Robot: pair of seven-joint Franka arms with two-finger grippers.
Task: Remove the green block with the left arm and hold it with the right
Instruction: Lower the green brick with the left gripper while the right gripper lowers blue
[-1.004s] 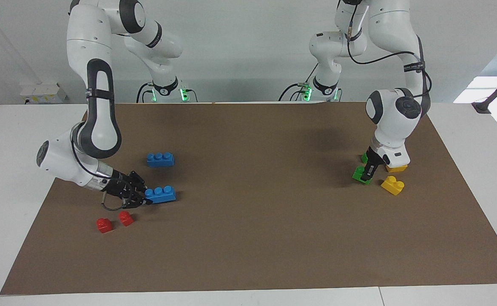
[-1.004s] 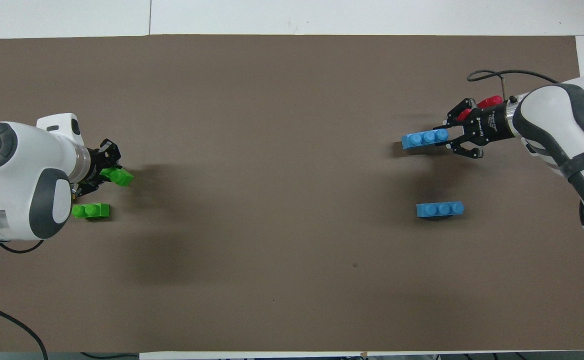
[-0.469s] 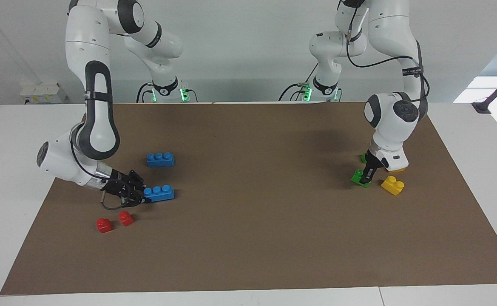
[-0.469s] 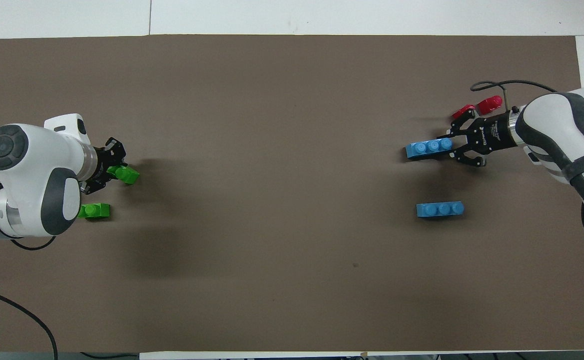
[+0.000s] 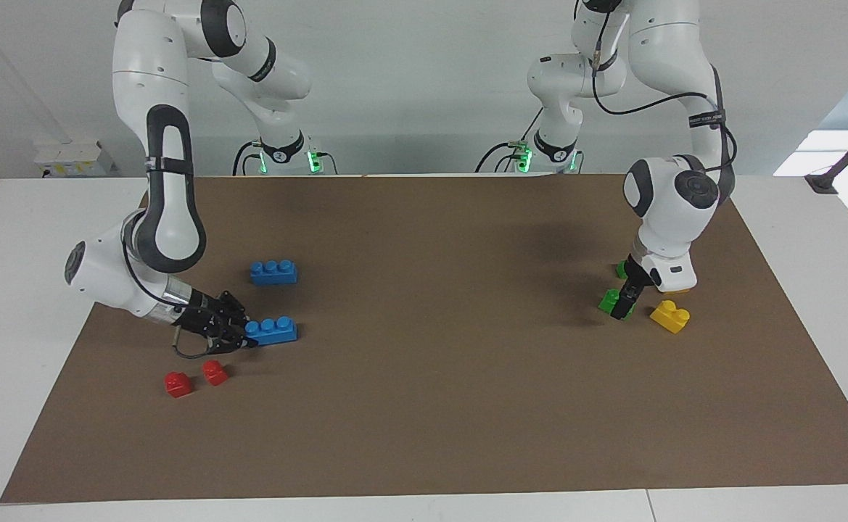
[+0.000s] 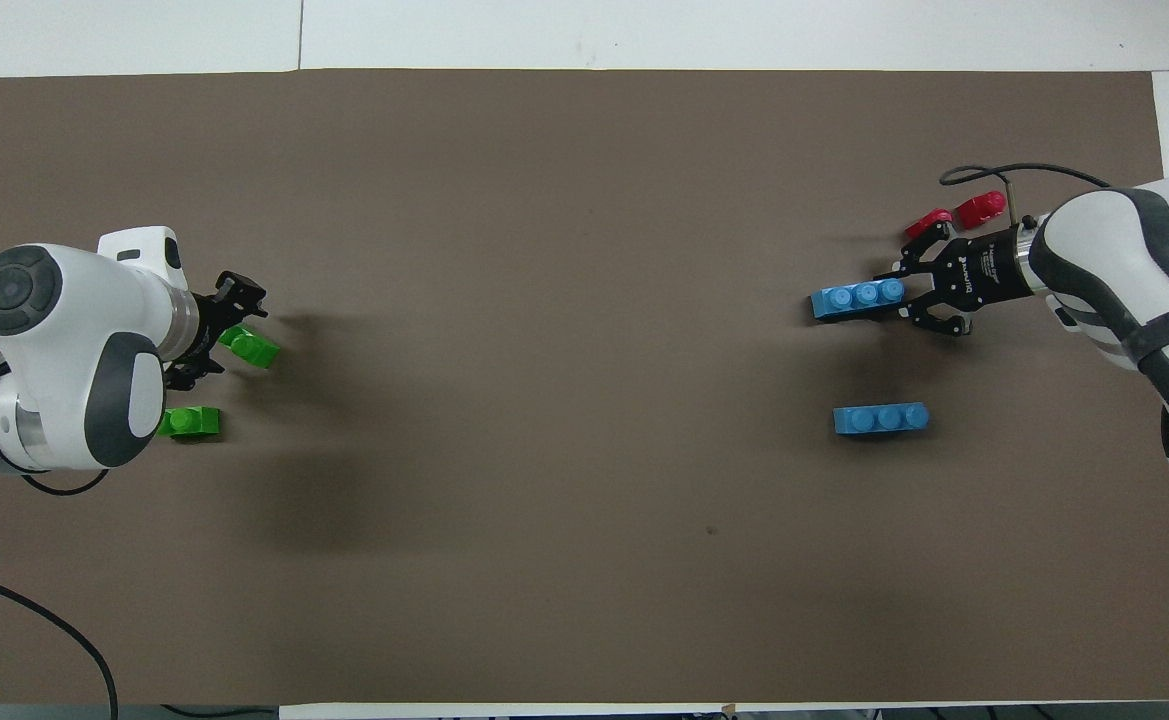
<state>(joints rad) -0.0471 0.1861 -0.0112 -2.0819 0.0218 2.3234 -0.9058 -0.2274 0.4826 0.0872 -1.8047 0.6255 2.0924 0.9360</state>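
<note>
The green block (image 5: 609,299) (image 6: 250,346) lies on the brown mat (image 5: 438,406) at the left arm's end of the table. My left gripper (image 5: 624,304) (image 6: 227,335) stands over it, open, with one finger on either side of the block and a gap showing. At the right arm's end, my right gripper (image 5: 244,335) (image 6: 901,296) is low over the mat. It is shut on the end of a blue three-stud brick (image 5: 273,330) (image 6: 856,299).
A second green brick (image 6: 190,422) (image 5: 620,269) sits nearer the robots, partly hidden by the left wrist. A yellow brick (image 5: 670,316) lies beside the green block. Another blue brick (image 5: 273,272) (image 6: 881,418) and two red pieces (image 5: 177,384) (image 5: 215,372) lie near the right gripper.
The left gripper's fingers have spread apart and let go of the green block, which stays on the mat. The right gripper still grips the blue brick and has barely shifted.
</note>
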